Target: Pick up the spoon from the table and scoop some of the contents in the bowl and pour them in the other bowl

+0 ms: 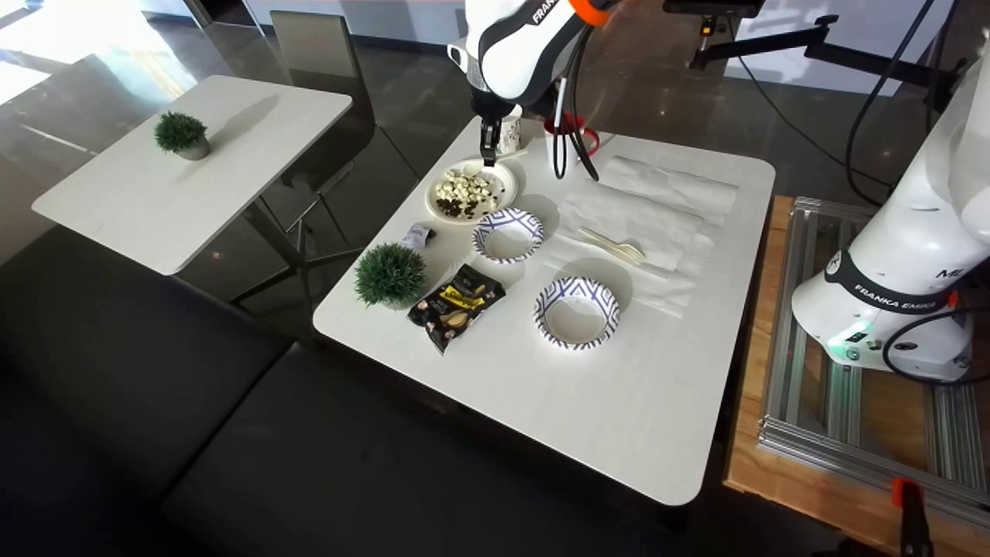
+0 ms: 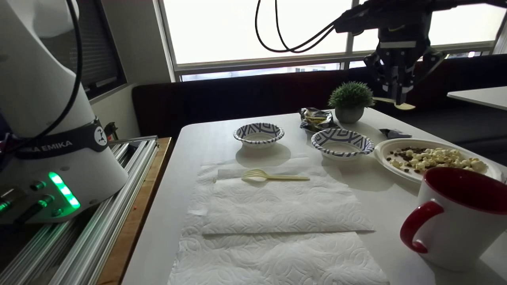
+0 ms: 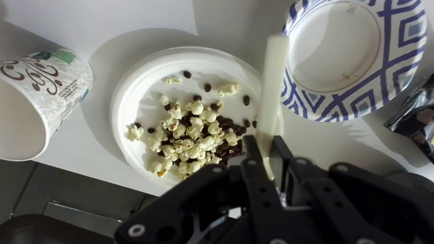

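Note:
My gripper (image 3: 265, 140) is shut on the pale handle of the spoon (image 3: 272, 84). The spoon's handle points up in the wrist view; its scoop end is hidden behind the fingers there. In an exterior view the gripper (image 2: 399, 95) holds the spoon (image 2: 405, 106) roughly level in the air. The round white plain-rimmed bowl (image 3: 122, 112) lies below and beside the gripper. Its contents (image 3: 190, 135) are popcorn and dark beans; they also show in an exterior view (image 1: 464, 189). Two blue-patterned bowls (image 1: 508, 240) (image 1: 576, 317) stand nearby; both look nearly bare inside.
A printed paper cup (image 3: 57, 79) and a red-white mug (image 2: 455, 229) stand near the plain bowl. A fork (image 2: 277, 177) lies on paper towels (image 2: 285, 209). A potted plant (image 1: 390, 272), a black snack bag (image 1: 458, 305) and a small packet (image 1: 418, 236) are along the far side.

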